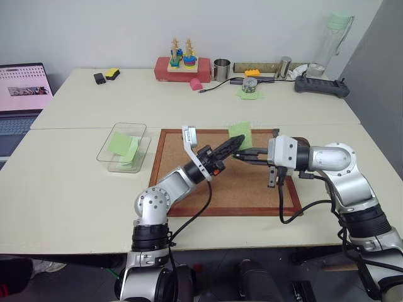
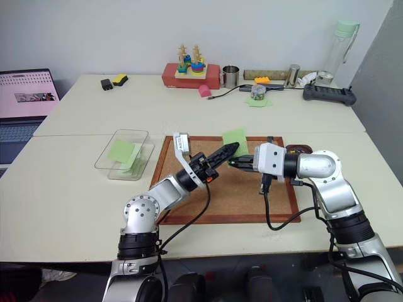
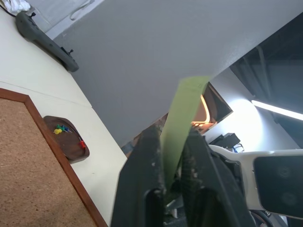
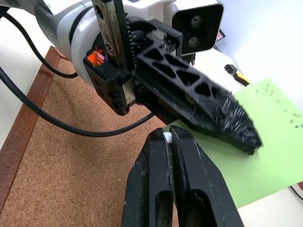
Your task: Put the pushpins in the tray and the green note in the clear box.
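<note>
The left end effector [image 1: 232, 147] is clamped on the green note [image 1: 240, 133] above the cork board [image 1: 189, 189], and the right end effector [image 4: 171, 142] is pinched on a small white-headed pin beside it. If the right pulls away sharply, the thin note could tear or slip before reaching the clear box [image 1: 112, 139], well off left. The pale table [image 1: 75, 189] also carries the tray [image 3: 71, 142] of pushpins [image 3: 59, 128], a laptop [image 1: 22, 94] and toys along a plain wall.

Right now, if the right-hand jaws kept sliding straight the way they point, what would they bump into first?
Most likely the left gripper, which lies just ahead of the right gripper, shut on the green note. Depth is hard to judge; they may already be touching.
</note>
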